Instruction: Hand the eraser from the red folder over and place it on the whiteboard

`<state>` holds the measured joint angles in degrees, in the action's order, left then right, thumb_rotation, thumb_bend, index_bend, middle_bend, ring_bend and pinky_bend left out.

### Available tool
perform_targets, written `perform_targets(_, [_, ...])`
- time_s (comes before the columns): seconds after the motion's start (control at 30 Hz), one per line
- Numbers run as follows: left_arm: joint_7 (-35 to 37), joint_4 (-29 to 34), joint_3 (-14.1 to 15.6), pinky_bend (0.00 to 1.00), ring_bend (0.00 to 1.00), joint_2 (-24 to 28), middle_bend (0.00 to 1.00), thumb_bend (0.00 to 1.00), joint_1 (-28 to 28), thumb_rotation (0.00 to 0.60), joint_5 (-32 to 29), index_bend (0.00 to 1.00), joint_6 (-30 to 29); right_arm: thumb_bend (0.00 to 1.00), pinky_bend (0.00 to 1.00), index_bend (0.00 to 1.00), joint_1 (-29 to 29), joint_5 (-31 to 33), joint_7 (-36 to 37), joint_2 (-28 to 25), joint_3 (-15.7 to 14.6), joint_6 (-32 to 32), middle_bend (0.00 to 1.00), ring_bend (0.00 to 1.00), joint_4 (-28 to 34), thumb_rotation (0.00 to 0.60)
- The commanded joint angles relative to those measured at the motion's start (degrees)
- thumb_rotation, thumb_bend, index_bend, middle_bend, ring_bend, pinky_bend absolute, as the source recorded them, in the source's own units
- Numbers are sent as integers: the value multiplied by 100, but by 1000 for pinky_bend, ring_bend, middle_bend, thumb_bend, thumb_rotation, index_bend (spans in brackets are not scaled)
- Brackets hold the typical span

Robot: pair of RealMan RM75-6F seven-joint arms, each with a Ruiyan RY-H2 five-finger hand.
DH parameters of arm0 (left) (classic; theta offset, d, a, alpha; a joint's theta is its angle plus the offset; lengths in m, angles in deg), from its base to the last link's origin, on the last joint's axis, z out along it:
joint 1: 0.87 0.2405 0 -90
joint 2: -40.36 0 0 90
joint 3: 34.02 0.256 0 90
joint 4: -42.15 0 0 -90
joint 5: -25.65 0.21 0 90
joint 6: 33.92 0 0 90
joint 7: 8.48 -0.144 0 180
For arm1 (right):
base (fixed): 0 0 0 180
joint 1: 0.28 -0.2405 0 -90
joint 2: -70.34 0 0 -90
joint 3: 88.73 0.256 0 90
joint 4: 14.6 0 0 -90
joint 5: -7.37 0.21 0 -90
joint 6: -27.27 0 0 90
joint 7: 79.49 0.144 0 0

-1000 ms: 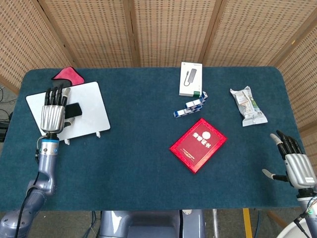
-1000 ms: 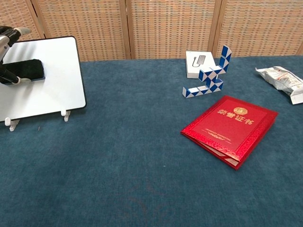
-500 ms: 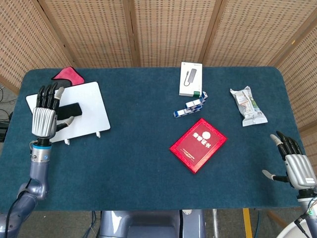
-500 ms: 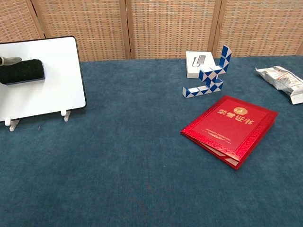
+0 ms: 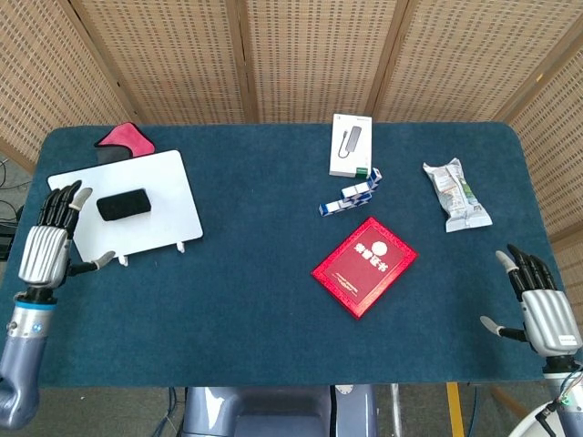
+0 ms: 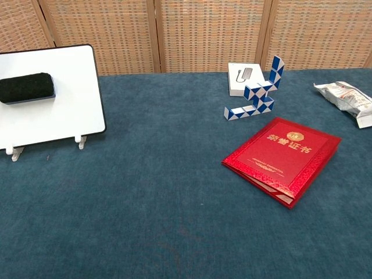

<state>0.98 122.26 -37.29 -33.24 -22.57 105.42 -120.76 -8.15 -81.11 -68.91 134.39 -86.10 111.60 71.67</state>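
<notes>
Black eraser [image 5: 123,204] lies on the whiteboard [image 5: 164,214], well apart from the red folder [image 5: 364,265] at mid-worktop [image 5: 246,309]. Left hand [image 5: 44,252] sits just beside the whiteboard's left edge, fingers spread, holding nothing. Right hand [image 5: 543,309] rests at the right edge, fingers apart and empty.

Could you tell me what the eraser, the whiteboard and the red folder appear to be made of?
The eraser looks like a felt or foam block: matte, fuzzy black, no shine. The whiteboard seems a smooth, glossy white panel with a thin dark rim, on small white plastic-looking feet. The red folder appears to be card with a shiny, textured foil-like cover and gold print.
</notes>
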Motion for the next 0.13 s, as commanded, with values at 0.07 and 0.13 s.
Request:
perform_targets(0.07, [-731,743,401,0,0,610,0,0,647,600,-61,0,76,0,44,0,36,-30,-123,13,-8,49,0,0,98,600])
perform_targets(0.13, [-781,785,451,0,0,577,0,0,713,600,-60,0,132,0,44,0,41,-38,-186,18,-11,52,0,0,137,600])
